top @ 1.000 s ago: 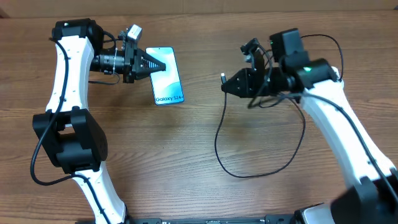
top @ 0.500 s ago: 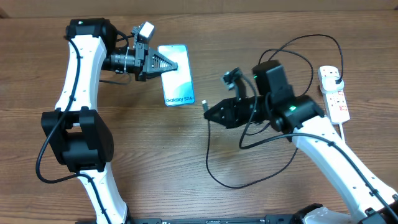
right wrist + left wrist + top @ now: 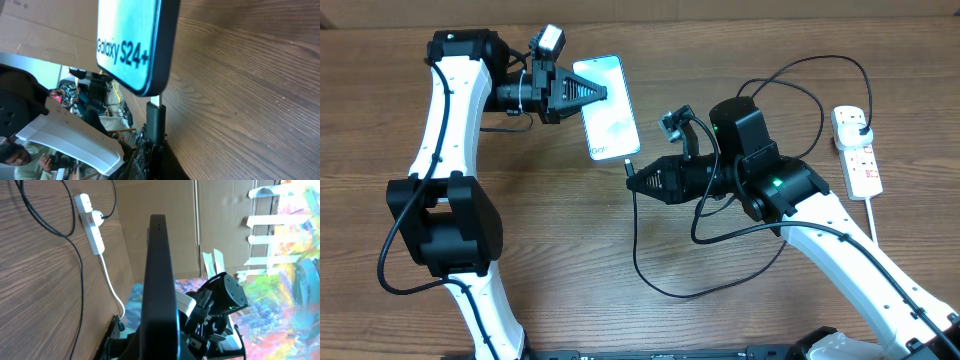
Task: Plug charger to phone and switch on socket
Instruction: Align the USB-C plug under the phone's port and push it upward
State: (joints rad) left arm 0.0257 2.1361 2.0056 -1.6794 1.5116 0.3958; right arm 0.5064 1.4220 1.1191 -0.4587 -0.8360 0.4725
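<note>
Upper centre of the overhead view, we see the left gripper pinched tight on the phone. Its fingers grip the phone's left long edge, and the lit screen faces up at the camera on a slant. The left wrist camera gives us the phone edge-on, a thin black bar straight up the middle of the frame.

Now the centre of the overhead: the right gripper is closed to a point on the charger, holding it just behind the connector tip. That tip sits right at the phone's bottom short edge. On the right wrist view we get it close up. The "Galaxy S24+" lettering fills the top of the frame, and the connector stands upright beneath it, its pale end meeting the phone's lower edge. We cannot tell whether it is seated in the port or only touching.

From the right gripper the black cable drops toward the lower middle of the table and loops round. It then climbs behind the arm to the upper right.

Far right, the socket lies flat, well apart from the phone. A white plug sits in its top end, and its white lead trails downward. We cannot make out how the red switches are set.
</note>
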